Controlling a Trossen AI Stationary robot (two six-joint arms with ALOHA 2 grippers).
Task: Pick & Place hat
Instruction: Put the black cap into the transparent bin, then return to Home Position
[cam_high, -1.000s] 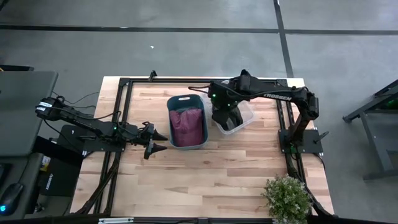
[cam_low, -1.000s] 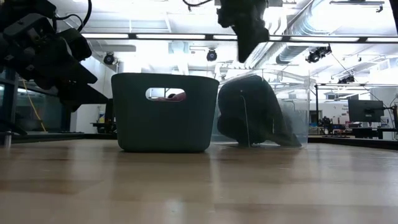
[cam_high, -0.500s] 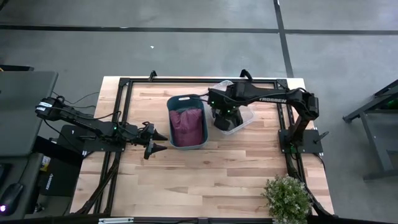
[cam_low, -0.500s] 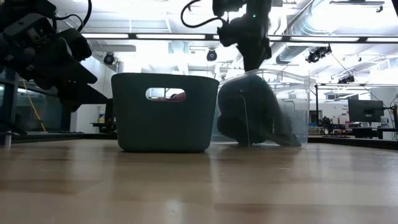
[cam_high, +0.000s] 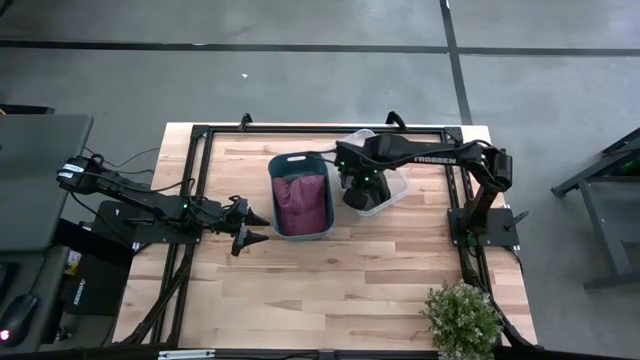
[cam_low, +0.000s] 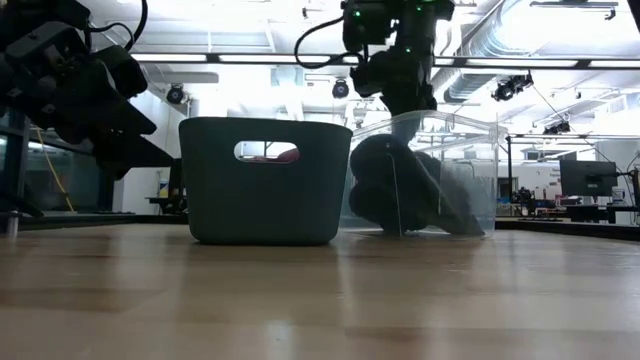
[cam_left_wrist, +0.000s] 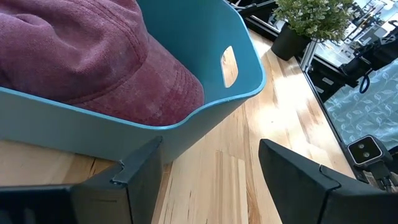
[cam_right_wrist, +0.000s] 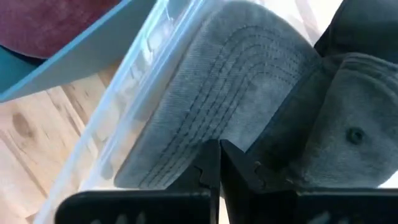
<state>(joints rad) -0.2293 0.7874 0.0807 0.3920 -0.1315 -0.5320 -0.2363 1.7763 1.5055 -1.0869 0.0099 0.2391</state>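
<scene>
A grey hat (cam_right_wrist: 205, 106) lies in a clear bin (cam_low: 470, 170) on the table's far right, showing dark through the bin's wall (cam_low: 400, 190). My right gripper (cam_right_wrist: 217, 149) reaches down into that bin (cam_high: 395, 185) from above, fingers shut, tips at the hat. A maroon hat (cam_high: 300, 203) lies in the teal bin (cam_high: 300, 157) beside it. My left gripper (cam_high: 264, 228) hovers open just left of the teal bin (cam_left_wrist: 211, 68), above the table, touching nothing. My right gripper comes from above, pointing down, and its shut fingertips (cam_right_wrist: 208, 155) meet the grey hat where the stitched brim (cam_right_wrist: 193, 118) joins the crown (cam_right_wrist: 336, 143). I cannot tell whether any cloth sits between the fingers. The hat rests inside the clear bin.
The two bins stand side by side at the table's far middle. A black frame rail (cam_high: 195, 180) runs along the table's edges. A potted plant (cam_high: 462, 318) sits at the near right corner. Bare wood (cam_high: 340, 280) lies in front of the bins.
My right gripper has come down from above the clear bin's rim into the bin, onto the grey hat. In the low view the hat's top stands lower than before. The left arm has kept still.
</scene>
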